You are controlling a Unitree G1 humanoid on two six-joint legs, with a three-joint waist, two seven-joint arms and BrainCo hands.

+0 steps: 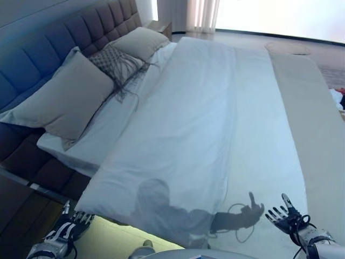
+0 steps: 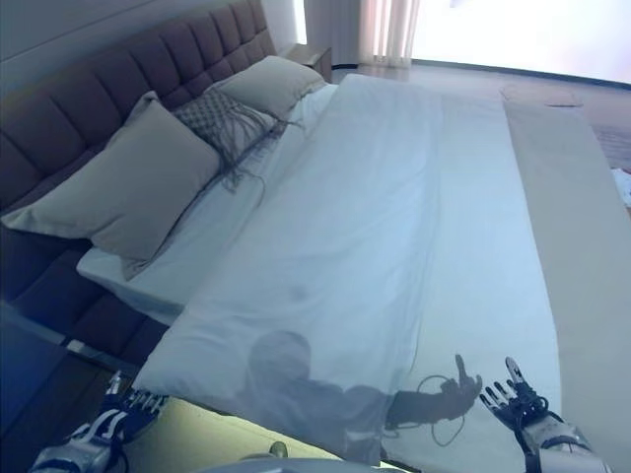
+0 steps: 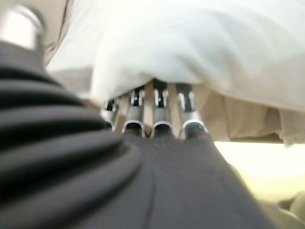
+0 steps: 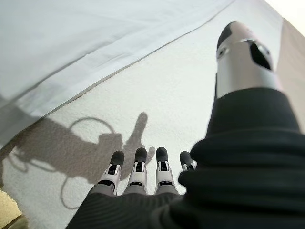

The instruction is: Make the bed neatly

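A white duvet [image 1: 183,124] lies over the left and middle of the bed, its near edge hanging over the bedside. To its right the white sheet [image 1: 269,135] lies bare, with a beige cover [image 1: 318,124] along the far side. My left hand [image 1: 67,229] is low beside the bed, under the duvet's near corner. Its fingers [image 3: 157,119] are straight and reach up to the overhanging edge. My right hand [image 1: 285,216] hovers open over the bare sheet [image 4: 95,105], fingers spread, holding nothing.
Two grey pillows [image 1: 70,100] [image 1: 141,42] and a patterned cushion [image 1: 116,62] lean against the dark tufted headboard [image 1: 54,38]. A dark bedside table [image 1: 16,210] stands at my lower left. Curtains [image 1: 202,13] and a thin looped cable lie beyond the bed.
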